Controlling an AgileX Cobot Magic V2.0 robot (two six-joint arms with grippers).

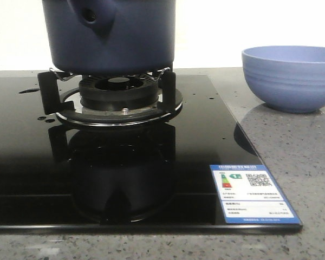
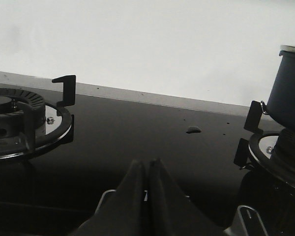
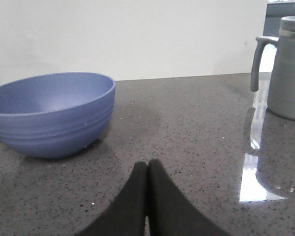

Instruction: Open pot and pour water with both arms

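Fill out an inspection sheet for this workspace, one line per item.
Surface: black glass hob set in a grey speckled counter; small droplets or specks on the glass.
Job's things: dark blue pot sits on the burner stand; its top is partly in frame, with the lid on.
Clutter: light blue bowl on the counter, empty; grey lidded jug; energy label on the hob.
Grippers: left end effector shut, empty, over the hob; right end effector shut, empty, over the counter.
Cables: nothing seen.
Surroundings: plain white wall; second burner, bare.
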